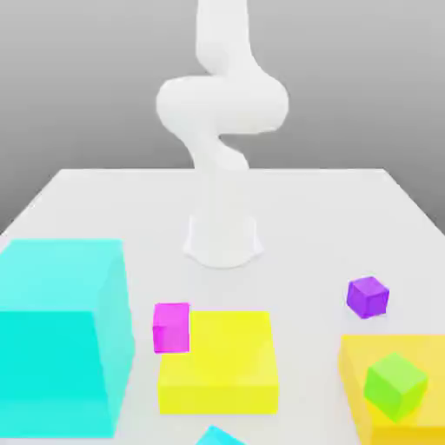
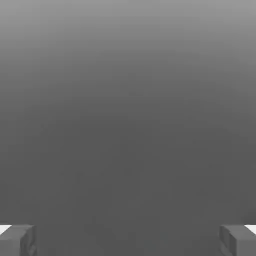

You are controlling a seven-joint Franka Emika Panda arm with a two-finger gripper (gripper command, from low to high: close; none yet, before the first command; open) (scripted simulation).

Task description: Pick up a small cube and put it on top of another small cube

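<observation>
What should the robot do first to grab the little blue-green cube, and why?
Probably swing the arm down toward the small cyan cube at the table's near edge. The gripper is open, its fingers wide apart with nothing but grey background between them, so it must get there first.

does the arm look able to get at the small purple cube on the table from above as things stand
Probably yes. The small purple cube sits alone on the white table, apart from the golden-yellow block and the small green cube nearby, so nothing crowds it from above. The tool is open and holds nothing.
</observation>
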